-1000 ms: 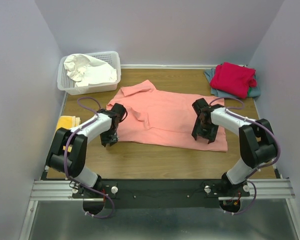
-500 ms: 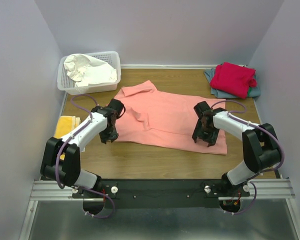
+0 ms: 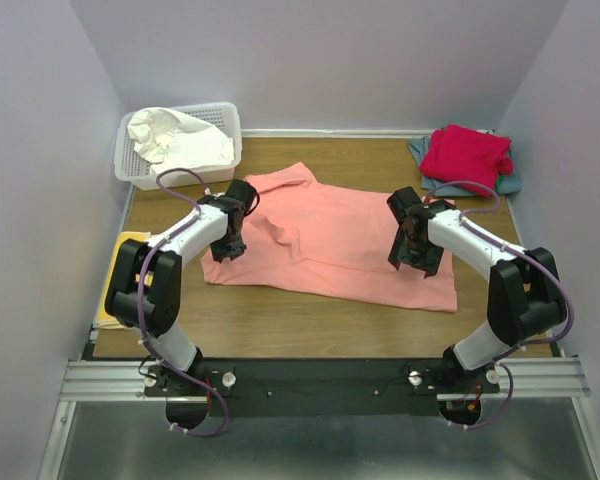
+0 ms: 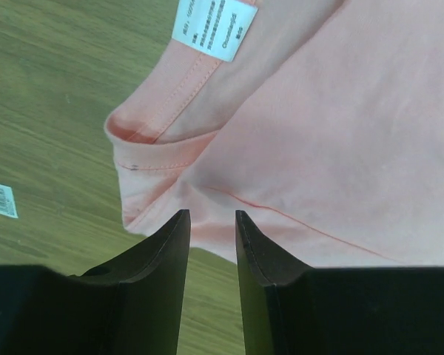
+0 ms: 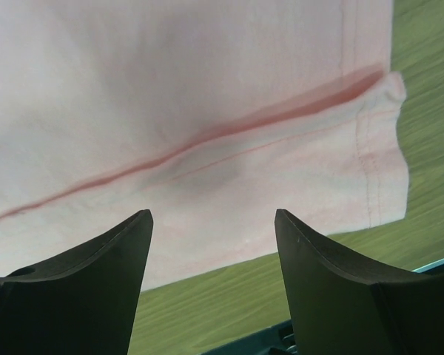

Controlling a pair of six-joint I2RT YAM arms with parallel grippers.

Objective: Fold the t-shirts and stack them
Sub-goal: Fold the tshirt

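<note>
Only L wrist cam shows care label [image 4: 213, 28] on salmon-pink t-shirt [image 4: 355, 140].

Shirt label [image 4: 211, 29], barcode sticker [image 4: 0, 198]: print illegible

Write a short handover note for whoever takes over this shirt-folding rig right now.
Left gripper: slightly open, empty, above the pink shirt at its left edge.
Right gripper: wide open, empty, above its right hem.
Red shirt lies on grey-blue shirt, far right corner; white shirt crumpled in basket.
Done: those two look stacked.
Left: fold pink and white, add to stack.
</note>
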